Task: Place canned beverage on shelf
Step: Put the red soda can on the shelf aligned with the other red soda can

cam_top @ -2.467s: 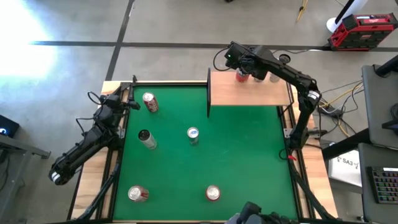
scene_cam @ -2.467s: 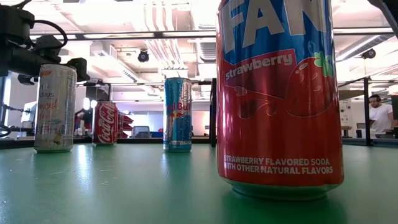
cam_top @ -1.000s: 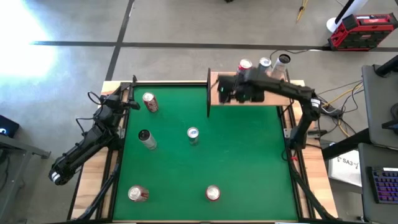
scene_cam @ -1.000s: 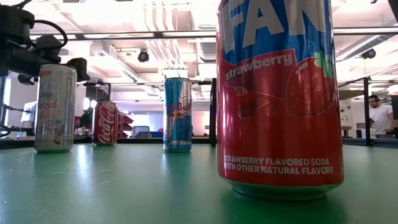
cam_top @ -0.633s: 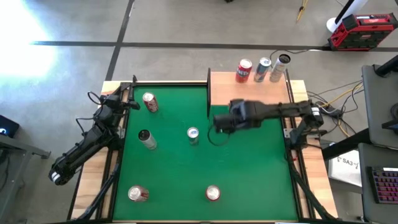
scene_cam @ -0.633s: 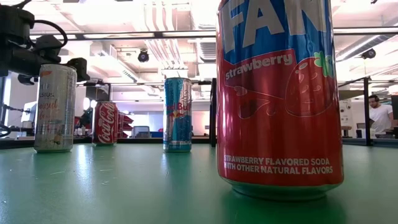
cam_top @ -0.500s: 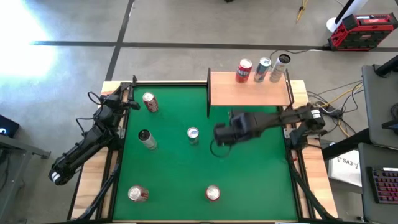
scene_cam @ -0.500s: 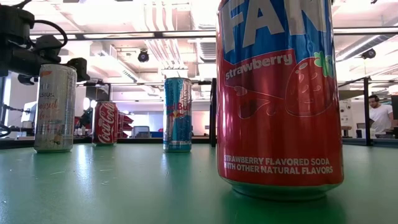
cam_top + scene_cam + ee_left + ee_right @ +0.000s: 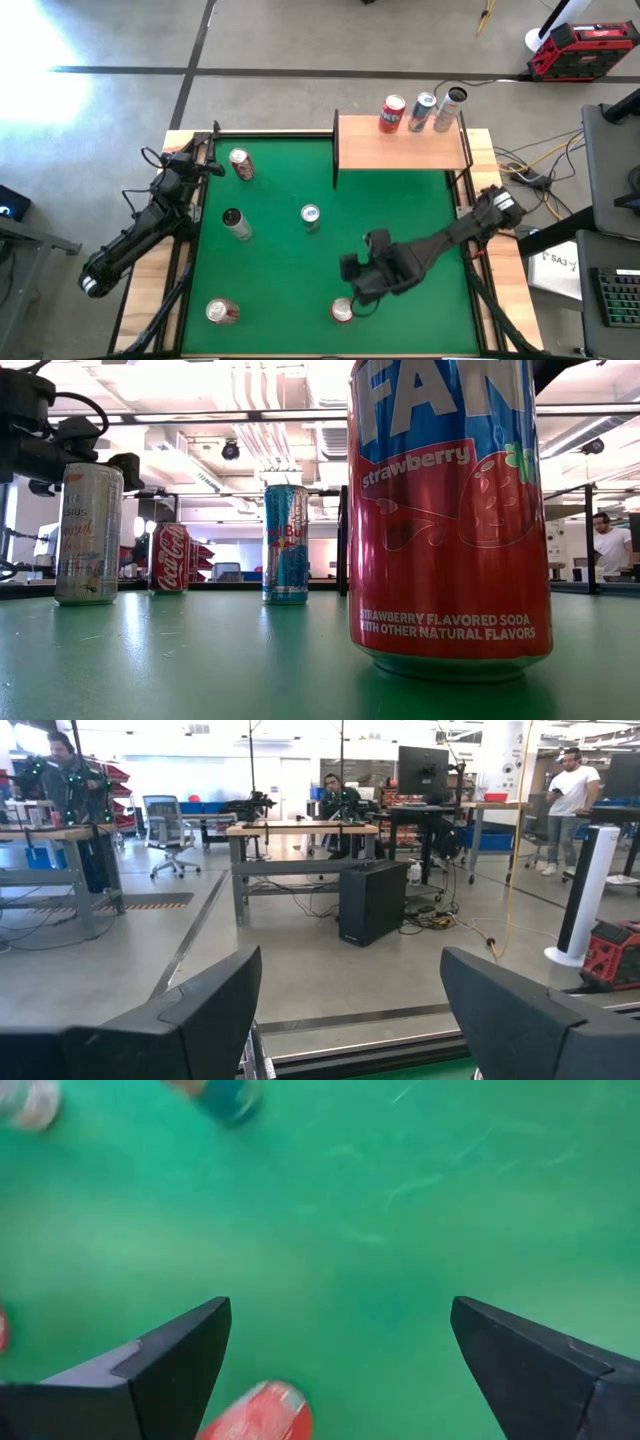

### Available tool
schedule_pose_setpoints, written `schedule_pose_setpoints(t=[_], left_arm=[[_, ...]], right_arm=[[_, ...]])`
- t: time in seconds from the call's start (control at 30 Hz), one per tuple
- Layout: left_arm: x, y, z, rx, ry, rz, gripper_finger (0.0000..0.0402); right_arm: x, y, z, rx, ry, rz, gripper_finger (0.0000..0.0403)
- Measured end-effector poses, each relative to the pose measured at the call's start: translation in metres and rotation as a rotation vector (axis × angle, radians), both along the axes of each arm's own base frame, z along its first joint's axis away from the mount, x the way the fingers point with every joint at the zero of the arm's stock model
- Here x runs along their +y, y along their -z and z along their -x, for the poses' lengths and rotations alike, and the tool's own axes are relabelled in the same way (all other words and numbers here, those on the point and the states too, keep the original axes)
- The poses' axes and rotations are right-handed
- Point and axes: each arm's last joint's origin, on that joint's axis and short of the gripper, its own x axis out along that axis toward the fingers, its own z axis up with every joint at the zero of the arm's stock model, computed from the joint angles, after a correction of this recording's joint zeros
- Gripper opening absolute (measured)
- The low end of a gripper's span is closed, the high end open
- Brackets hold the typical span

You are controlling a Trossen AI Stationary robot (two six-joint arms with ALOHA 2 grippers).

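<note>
The shelf [image 9: 400, 152], a tan board, stands at the table's far right with three cans [image 9: 423, 111] upright along its far edge. Several more cans stand on the green table: a red strawberry soda can [image 9: 342, 311] near the front edge, a blue one [image 9: 310, 217] mid-table. My right gripper [image 9: 355, 287] hovers open just above and beyond the strawberry can [image 9: 255, 1415], pointing steeply down, with nothing between its fingers. My left gripper [image 9: 208, 150] rests open at the table's far left corner, facing the room [image 9: 350, 960].
Other cans stand at the left: a red one [image 9: 241, 163] far, a silver one [image 9: 236, 223] in the middle, a red-and-white one [image 9: 221, 311] near. The strawberry can [image 9: 450, 510] fills the low view. Bare green felt [image 9: 400, 210] lies between shelf and right arm.
My right gripper has swept from over the shelf toward the table's near edge, sinking and tipping further down, and now hangs by the strawberry can. Its fingers have stayed open. No can has moved.
</note>
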Motion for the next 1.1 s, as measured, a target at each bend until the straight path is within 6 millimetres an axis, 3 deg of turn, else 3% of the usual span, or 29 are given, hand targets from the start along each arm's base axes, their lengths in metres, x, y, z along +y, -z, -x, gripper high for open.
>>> schedule_pose_setpoints(t=[0.3,0.5,0.93,1.1], left_arm=[[0.000,0.000,0.000,0.000,0.000,0.000,0.0293],[0.000,0.000,0.000,-0.001,0.000,-0.001,0.0293],[0.000,0.000,0.000,0.001,-0.001,0.002,0.0293],[0.000,0.000,0.000,0.003,0.000,0.003,0.0293]], right_arm=[[0.043,0.023,-0.020,-0.084,-0.223,0.002,0.0353],[0.065,0.026,-0.024,-0.163,-0.372,0.032,0.0330],[0.108,0.033,-0.004,-0.240,-0.519,0.164,0.0328],[0.117,0.032,0.003,-0.251,-0.575,0.196,0.0348]])
